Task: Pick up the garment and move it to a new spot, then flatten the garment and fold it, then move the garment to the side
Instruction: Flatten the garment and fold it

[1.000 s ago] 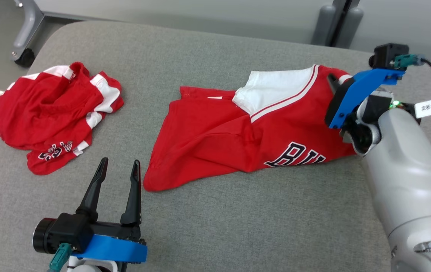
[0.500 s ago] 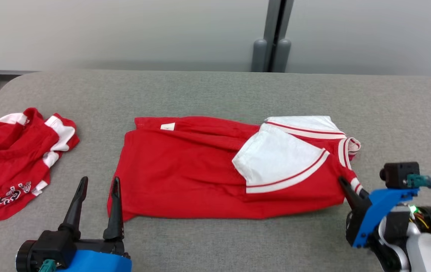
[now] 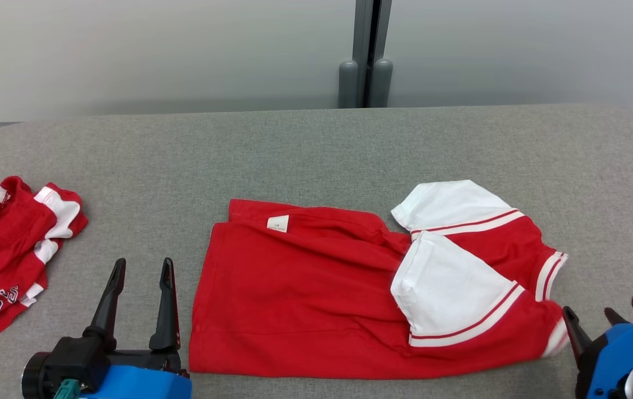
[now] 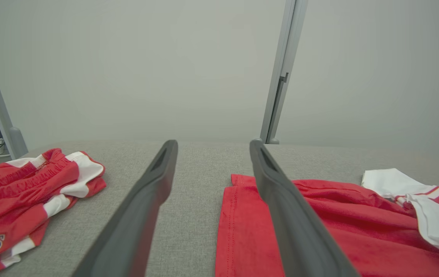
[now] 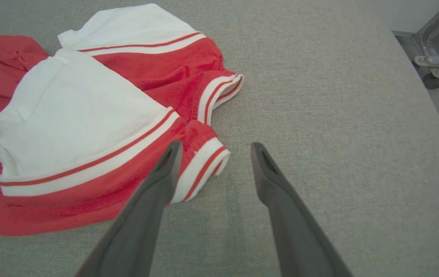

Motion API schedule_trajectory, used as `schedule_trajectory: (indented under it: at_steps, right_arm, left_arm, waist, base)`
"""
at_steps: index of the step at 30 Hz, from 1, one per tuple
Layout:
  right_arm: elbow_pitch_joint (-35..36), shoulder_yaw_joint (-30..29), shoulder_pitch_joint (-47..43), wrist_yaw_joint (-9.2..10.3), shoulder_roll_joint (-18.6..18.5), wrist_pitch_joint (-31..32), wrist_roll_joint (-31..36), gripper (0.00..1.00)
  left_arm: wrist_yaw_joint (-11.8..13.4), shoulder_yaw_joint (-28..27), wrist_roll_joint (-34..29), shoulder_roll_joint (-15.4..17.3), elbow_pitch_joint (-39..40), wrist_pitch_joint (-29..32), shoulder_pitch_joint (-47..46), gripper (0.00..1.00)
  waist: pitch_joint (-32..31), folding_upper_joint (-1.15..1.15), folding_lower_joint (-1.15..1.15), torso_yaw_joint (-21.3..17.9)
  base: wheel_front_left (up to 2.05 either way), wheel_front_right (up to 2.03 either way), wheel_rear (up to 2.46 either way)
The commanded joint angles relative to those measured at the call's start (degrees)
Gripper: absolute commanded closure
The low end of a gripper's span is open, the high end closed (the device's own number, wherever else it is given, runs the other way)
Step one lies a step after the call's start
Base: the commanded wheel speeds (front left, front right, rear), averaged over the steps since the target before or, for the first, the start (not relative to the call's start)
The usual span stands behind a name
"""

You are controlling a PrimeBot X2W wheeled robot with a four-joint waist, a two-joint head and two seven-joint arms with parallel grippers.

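1. Garment (image 3: 305, 299) and jaws first: the right gripper (image 5: 215, 154) stands parted with nothing between its fingers, low over the grey padded table (image 3: 316, 149). The striped cuff (image 5: 204, 161) lies just beside the finger on the wrist view's left, possibly touching it; the angle doesn't settle that.
2. The left gripper (image 3: 143, 266) is likewise spread wide and empty, just beside the garment's red hem edge (image 3: 205, 299).
3. Between the two grippers the garment lies flat near the table's front, doubled over lengthways. A white sleeve (image 3: 449, 282) sits on top and a small label (image 3: 278, 223) is showing.
4. Handling, as I judge it: light, limp knit with no stiffness, likely to sag when lifted and drag on the cloth surface rather than slide.
5. It is best pinched at a thicker edge, the ribbed cuff or a stitched hem corner, taking all layers together so the fold doesn't spill open.
6. Well off to the left sits a second crumpled red garment (image 3: 11, 249), apart from this one.
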State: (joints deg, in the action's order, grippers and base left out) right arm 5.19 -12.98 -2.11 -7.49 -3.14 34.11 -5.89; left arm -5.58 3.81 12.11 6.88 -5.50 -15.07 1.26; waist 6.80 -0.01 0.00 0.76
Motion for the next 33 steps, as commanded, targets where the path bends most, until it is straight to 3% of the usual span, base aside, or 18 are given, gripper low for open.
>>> schedule_trajectory:
  at_steps: [1, 6, 13, 15, 25, 33]
  right_arm:
    - [1.4, -2.0, -0.5, -0.01, 0.2, 1.2, 1.7, 0.00]
    - [5.3, -3.4, 1.3, -0.02, 0.2, 3.2, 2.1, 0.00]
    - [2.4, 3.9, 8.1, -0.01, 0.2, 5.1, 0.9, 0.00]
    - [-3.5, 6.9, 13.2, -0.02, 0.2, 6.1, 0.9, 0.00]
    - [-20.6, 10.8, 25.3, -0.01, 0.1, 4.5, 2.3, 0.00]
    - [-26.4, 12.1, 25.6, -0.01, -0.3, 2.4, 4.3, 0.00]
  left_arm:
    - [-0.1, 0.2, 0.1, -0.2, -0.2, -0.2, -0.7, 0.00]
    - [-0.3, 0.6, 0.3, -0.5, -0.4, -0.2, -0.8, 0.00]
    - [-0.4, 0.7, 0.3, -0.6, -0.2, -0.2, -1.6, 0.00]
    - [-0.5, 0.8, 0.1, -0.7, 0.1, -0.2, -2.1, 0.00]
    - [-0.8, 1.4, -0.4, -1.0, 0.0, -0.2, -3.7, 0.00]
    - [-1.0, 1.3, -0.2, -1.0, -0.5, -0.2, -3.3, 0.00]
  waist:
    - [-0.3, 0.01, 0.00, 0.3]
    - [-0.5, 0.01, 0.00, 1.3]
    - [0.8, 0.01, 0.00, 2.4]
    - [2.1, 0.01, 0.00, 3.2]
    - [5.1, 0.01, 0.00, 6.6]
    - [4.9, 0.01, 0.00, 7.9]
  base:
    - [0.00, 0.00, 0.00]
    - [0.00, 0.00, 0.00]
    - [0.00, 0.00, 0.00]
    - [0.00, 0.00, 0.00]
    - [0.00, 0.00, 0.00]
    - [0.00, 0.00, 0.00]
